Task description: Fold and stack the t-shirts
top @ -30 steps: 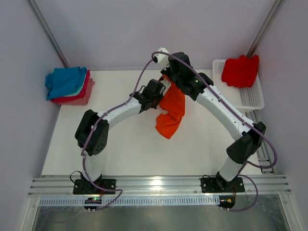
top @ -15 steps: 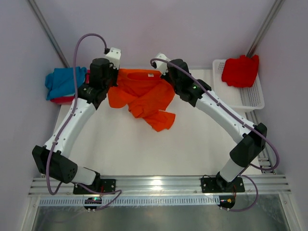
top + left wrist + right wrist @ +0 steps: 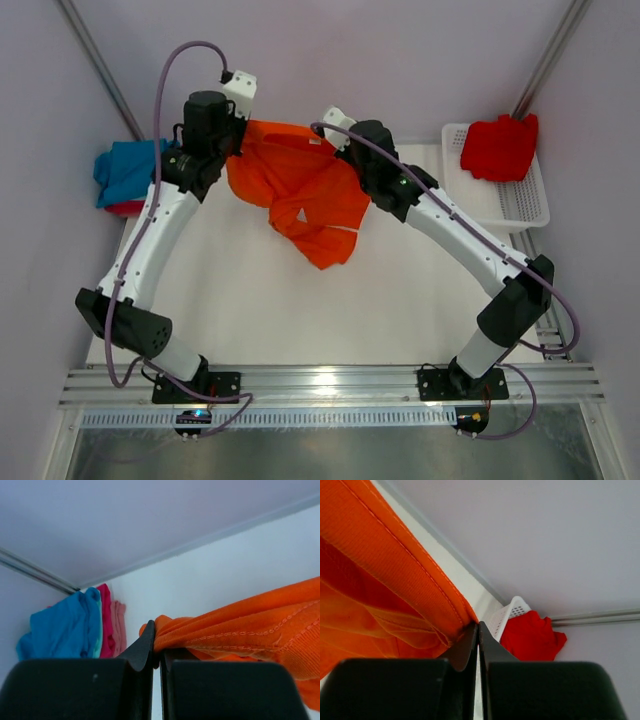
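One bright orange t-shirt [image 3: 305, 195] hangs stretched in the air over the far half of the white table [image 3: 240, 300]. Both arms hold it up by its top edge, and the rest droops in loose folds toward the table's middle. Whether the lowest fold touches the table I cannot tell. The left gripper [image 3: 156, 641] has its fingers pinched tight on a bunched corner of the orange cloth, above the table's far left part. The right gripper [image 3: 478, 629] is clamped just as tight on a stitched hem, above the table's far middle. On the table's far left corner lies a pile of folded t-shirts [image 3: 135, 175], blue on top, teal and pinkish red underneath. On the table's far right corner sits a white mesh basket [image 3: 525, 205] with a red t-shirt [image 3: 500, 147] heaped in its far end.
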